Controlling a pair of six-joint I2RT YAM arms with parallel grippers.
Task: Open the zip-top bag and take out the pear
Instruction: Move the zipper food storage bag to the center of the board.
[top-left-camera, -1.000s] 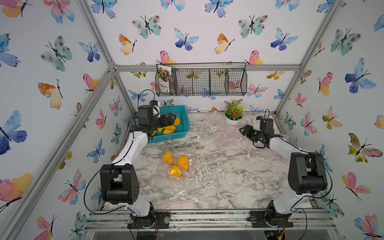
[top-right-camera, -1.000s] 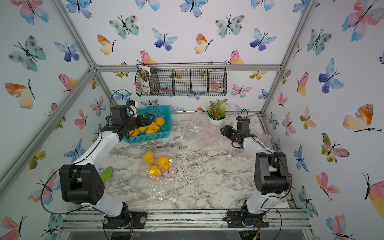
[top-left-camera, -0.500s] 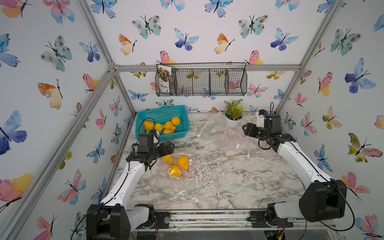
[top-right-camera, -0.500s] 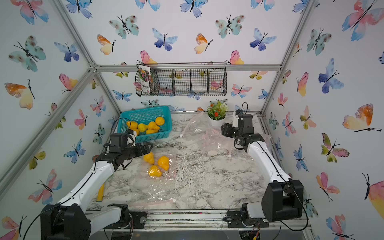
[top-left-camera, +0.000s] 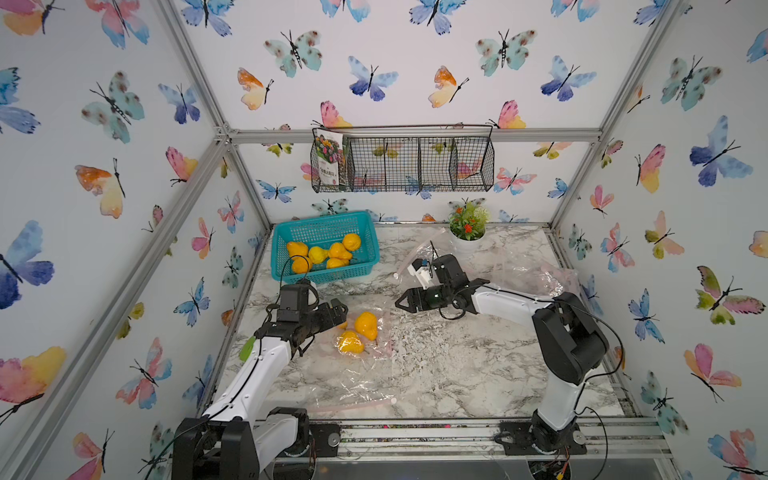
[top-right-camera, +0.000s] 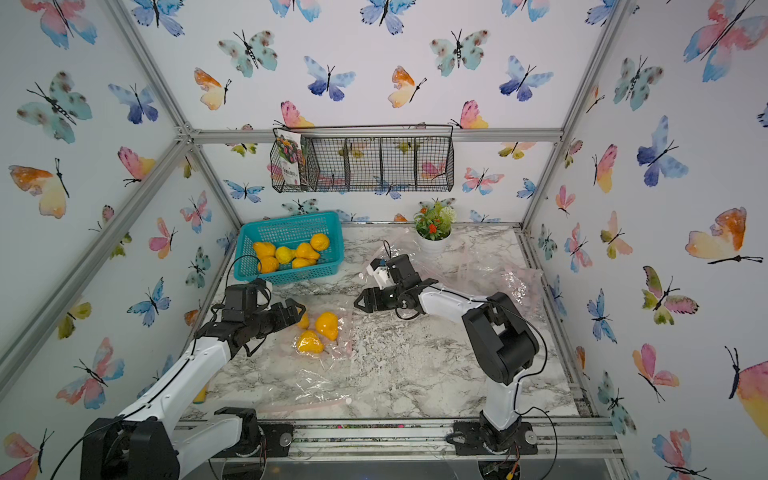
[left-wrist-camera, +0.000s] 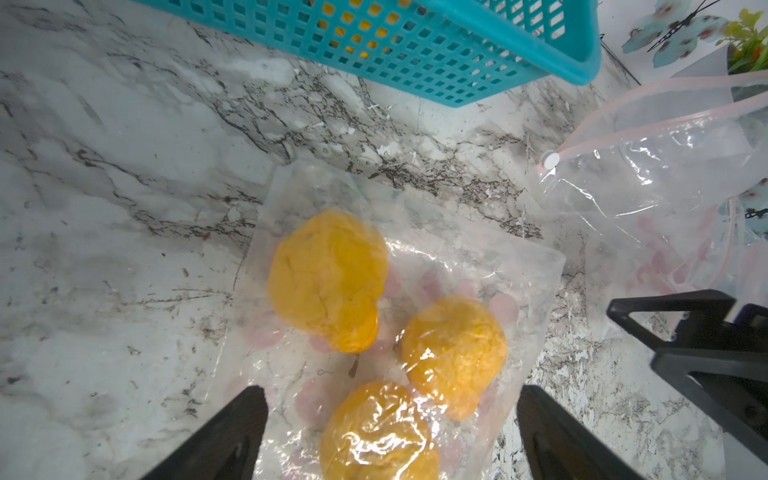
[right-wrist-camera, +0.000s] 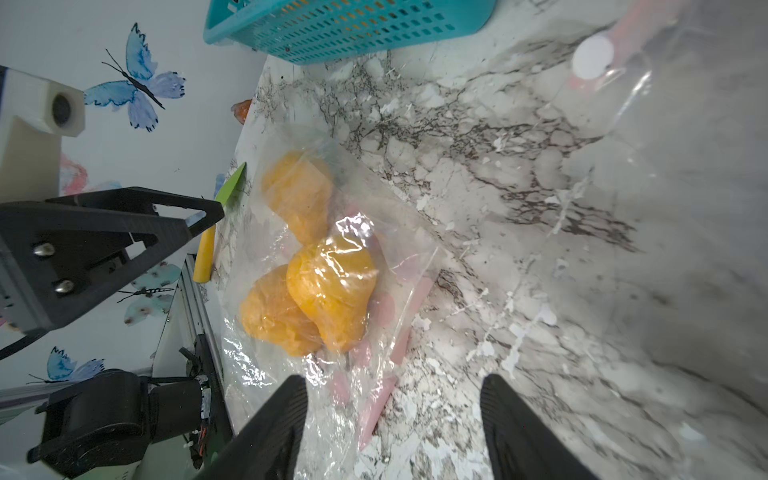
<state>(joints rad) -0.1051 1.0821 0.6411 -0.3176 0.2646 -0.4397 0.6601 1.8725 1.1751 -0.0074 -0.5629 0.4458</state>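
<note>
A clear zip-top bag (top-left-camera: 357, 378) (top-right-camera: 320, 378) lies flat on the marble table, with three yellow pears inside: one pear (top-left-camera: 366, 325), one pear (top-left-camera: 350, 343) and a third behind my left fingers. Its pink zip strip with a white slider (top-left-camera: 392, 400) lies at the front end. My left gripper (top-left-camera: 338, 309) (left-wrist-camera: 390, 395) is open just above the bag's pear end, its fingers either side of a pear (left-wrist-camera: 380, 432). My right gripper (top-left-camera: 401, 303) (right-wrist-camera: 395, 381) is open and empty, hovering to the right of the bag, over its edge in the right wrist view.
A teal basket (top-left-camera: 320, 219) with several pears stands at the back left. Empty clear bags (top-left-camera: 519, 266) lie at the back right beside a potted plant (top-left-camera: 467, 226). A wire basket (top-left-camera: 403, 164) hangs on the back wall. A green and yellow object (top-left-camera: 247, 348) lies at the left table edge.
My left gripper left the teal basket and came forward and down to the bag. My right gripper swung from the back right to the table's middle, and its jaws look a little wider.
</note>
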